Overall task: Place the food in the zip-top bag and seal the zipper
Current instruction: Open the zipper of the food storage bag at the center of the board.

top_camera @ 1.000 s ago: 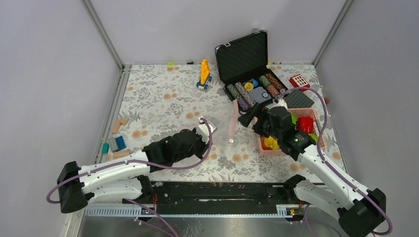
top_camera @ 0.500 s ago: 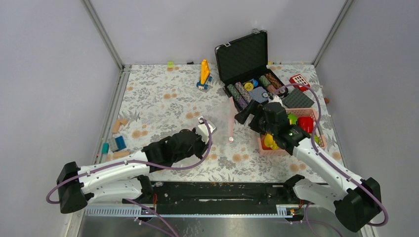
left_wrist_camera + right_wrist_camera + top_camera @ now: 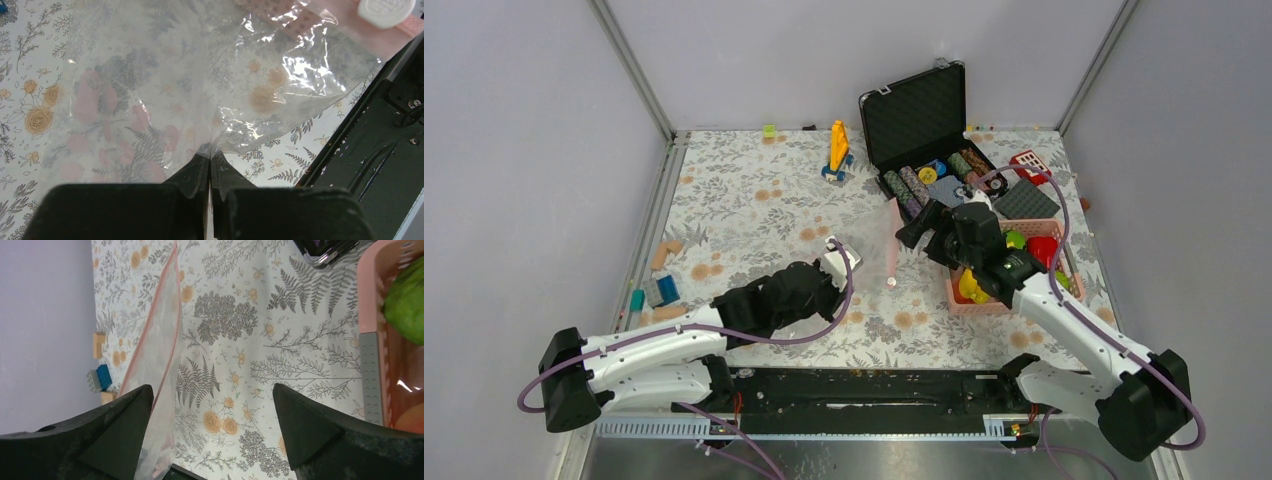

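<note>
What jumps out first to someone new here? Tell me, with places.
The open black case of poker chips stands out at the back of the table, with the pink basket of bright toy food just nearer. Mid-table, the left gripper pinches the clear zip-top bag, while the right gripper hangs open between bag and basket.

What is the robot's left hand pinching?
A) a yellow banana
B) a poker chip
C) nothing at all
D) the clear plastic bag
D: in the left wrist view the left gripper is shut, with its tips pinching a fold of the clear plastic bag.
</note>
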`<state>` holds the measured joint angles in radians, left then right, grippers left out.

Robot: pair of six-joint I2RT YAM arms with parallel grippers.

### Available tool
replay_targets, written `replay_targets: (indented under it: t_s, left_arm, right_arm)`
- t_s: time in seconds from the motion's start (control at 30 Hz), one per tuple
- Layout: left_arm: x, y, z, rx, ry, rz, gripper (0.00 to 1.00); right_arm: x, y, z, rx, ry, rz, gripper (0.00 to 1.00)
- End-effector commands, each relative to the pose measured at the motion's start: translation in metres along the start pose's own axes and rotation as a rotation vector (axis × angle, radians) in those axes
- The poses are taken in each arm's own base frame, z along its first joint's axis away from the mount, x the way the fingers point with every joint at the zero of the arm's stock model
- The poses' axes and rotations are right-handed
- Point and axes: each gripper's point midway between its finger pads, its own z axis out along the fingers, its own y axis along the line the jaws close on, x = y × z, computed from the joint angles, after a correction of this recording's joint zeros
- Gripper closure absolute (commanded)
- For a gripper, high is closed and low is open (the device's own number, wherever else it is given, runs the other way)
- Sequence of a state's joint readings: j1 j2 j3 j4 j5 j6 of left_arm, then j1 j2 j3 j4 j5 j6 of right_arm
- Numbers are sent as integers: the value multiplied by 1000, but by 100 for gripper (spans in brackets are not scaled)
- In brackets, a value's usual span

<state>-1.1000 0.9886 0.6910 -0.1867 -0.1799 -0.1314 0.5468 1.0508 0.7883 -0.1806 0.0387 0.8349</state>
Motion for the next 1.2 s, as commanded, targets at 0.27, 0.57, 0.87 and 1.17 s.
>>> replay_targets:
  t_s: [0.27,0.57,0.87,1.17]
  left_arm:
    - [-12,1,1,-12,-47,-1,100]
    - [-17,5,-5,-32,-63,-21,7]
    - [-57,20,-34,-147,-77,-149,1]
    - [-134,32,-77,-197,-300,-330,1]
  right_arm:
    - [28,56,12,-253,228,-22,37]
    - [22,75,5,-360,207,-90,100]
    - [-16,88,-28,-347,-76,-427,100]
    - [-40,117,-59,-385,-234,-658,100]
